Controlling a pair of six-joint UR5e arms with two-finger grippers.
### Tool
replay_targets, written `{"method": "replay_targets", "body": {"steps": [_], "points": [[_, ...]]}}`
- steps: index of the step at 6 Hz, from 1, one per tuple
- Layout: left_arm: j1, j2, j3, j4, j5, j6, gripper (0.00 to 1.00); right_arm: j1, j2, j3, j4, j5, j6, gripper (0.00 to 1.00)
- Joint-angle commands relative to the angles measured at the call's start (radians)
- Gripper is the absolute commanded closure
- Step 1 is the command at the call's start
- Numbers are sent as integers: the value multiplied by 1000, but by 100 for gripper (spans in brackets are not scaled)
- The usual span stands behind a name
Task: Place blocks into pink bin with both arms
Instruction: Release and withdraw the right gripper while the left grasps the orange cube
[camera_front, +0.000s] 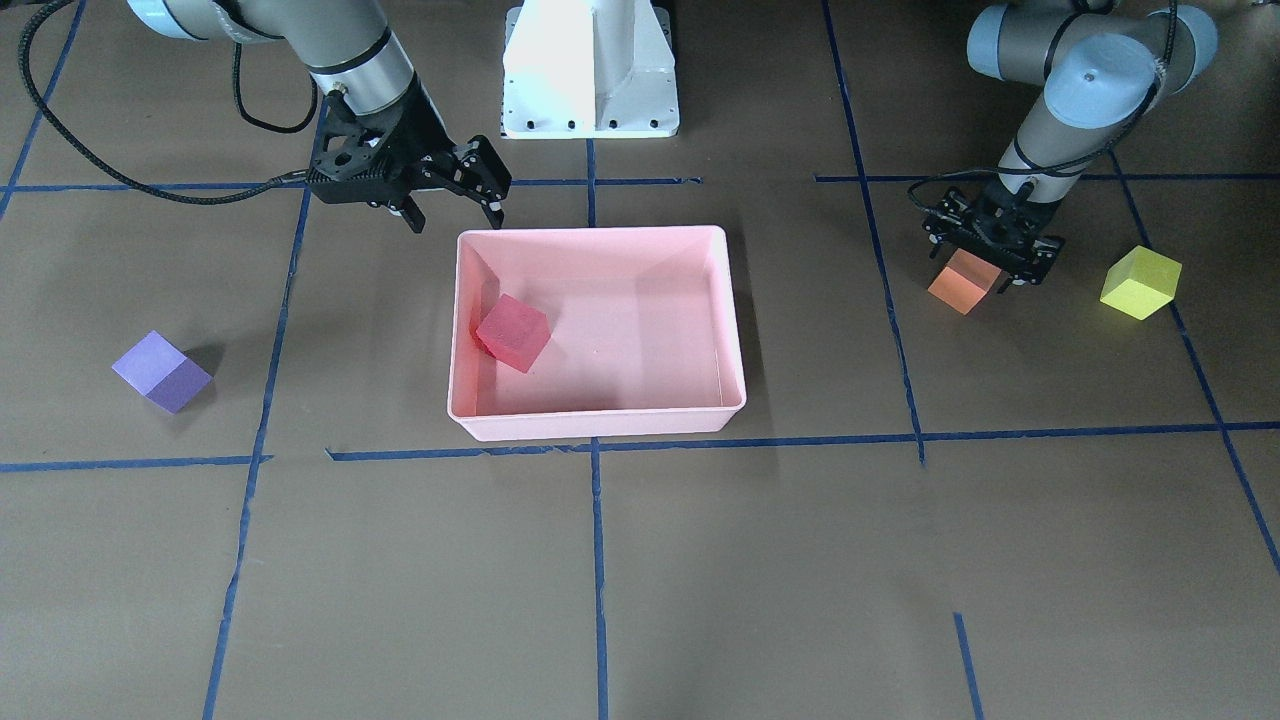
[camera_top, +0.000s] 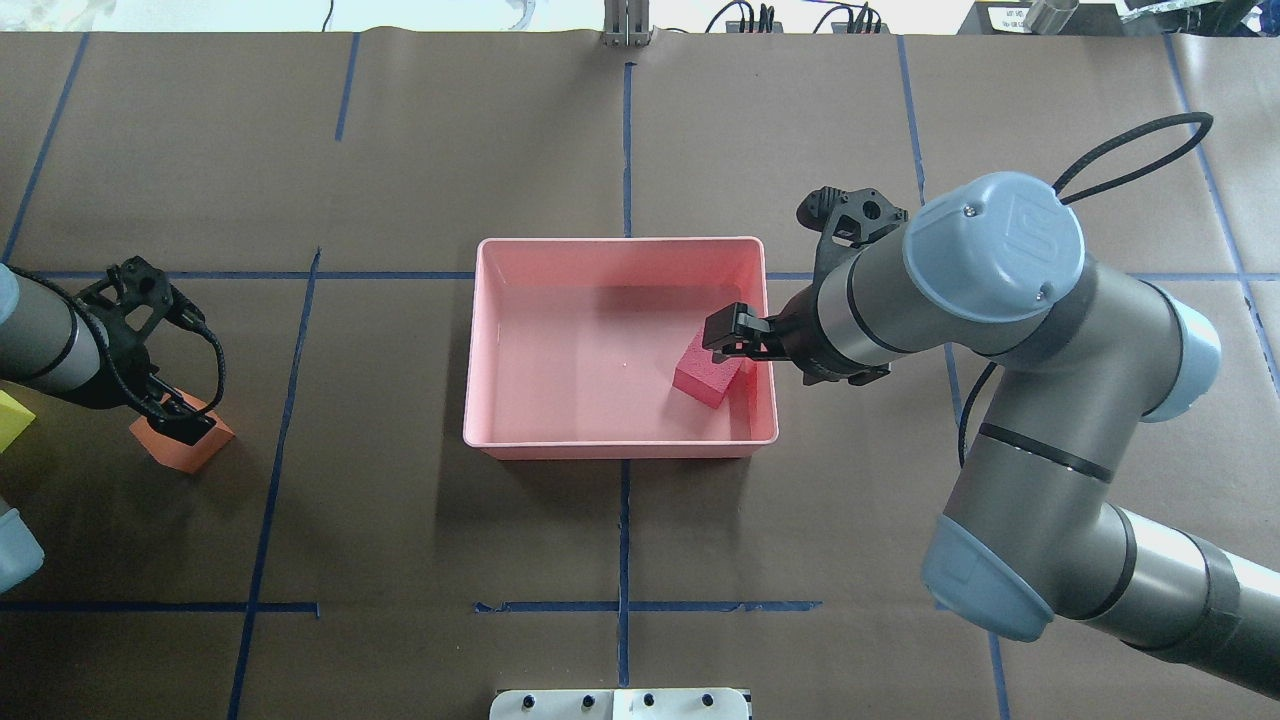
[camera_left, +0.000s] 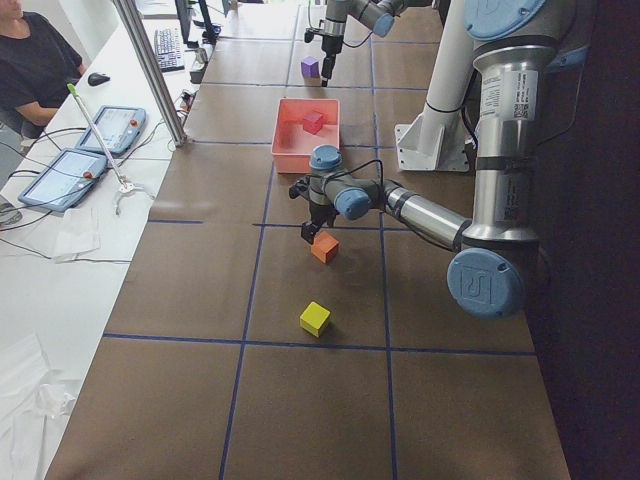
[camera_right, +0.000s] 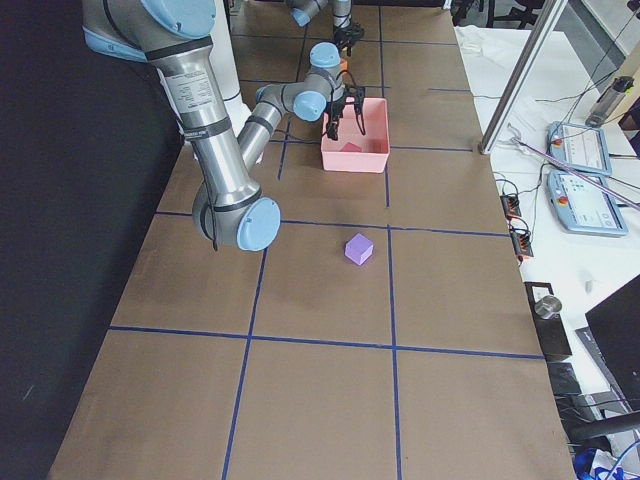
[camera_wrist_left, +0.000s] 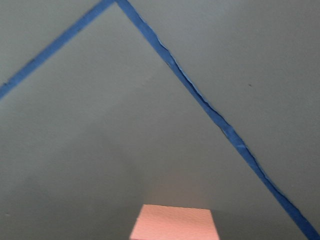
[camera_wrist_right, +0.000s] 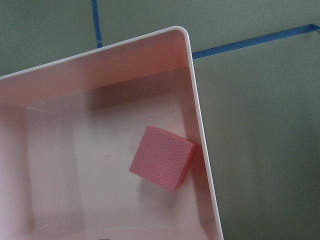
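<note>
The pink bin (camera_front: 598, 424) sits mid-table, also in the overhead view (camera_top: 620, 242). The red-pink block (camera_front: 512, 332) lies inside it near one end wall (camera_wrist_right: 162, 165). My right gripper (camera_front: 455, 205) is open and empty, just above that end of the bin (camera_top: 735, 335). My left gripper (camera_front: 990, 258) is low over the orange block (camera_front: 965, 284), its open fingers straddling the block's top; the block rests on the table (camera_top: 185, 442) (camera_wrist_left: 175, 222). The yellow-green block (camera_front: 1140, 282) lies just beyond it. The purple block (camera_front: 162, 371) lies alone on my right side.
The white pedestal base (camera_front: 590, 70) stands behind the bin. Blue tape lines (camera_front: 598, 560) cross the brown table. A person (camera_left: 30, 70) sits at a side desk with tablets (camera_left: 60, 175), away from the arms.
</note>
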Motion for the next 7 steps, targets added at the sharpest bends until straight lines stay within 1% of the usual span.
{"method": "replay_targets", "body": {"steps": [1,4,5,7], "points": [[10,2,11,-1,0,-5,0,2,-8,6,-4,-2,1,0],[13,36,43,-20,-1,-11,0,2,-13,8,-2,-5,1,0],[15,34,65,-21,-10,-14,0,7,-14,15,-4,-1,1,0],[21,19,71,-23,-15,-20,0,16,-45,38,-4,1,1,0]]}}
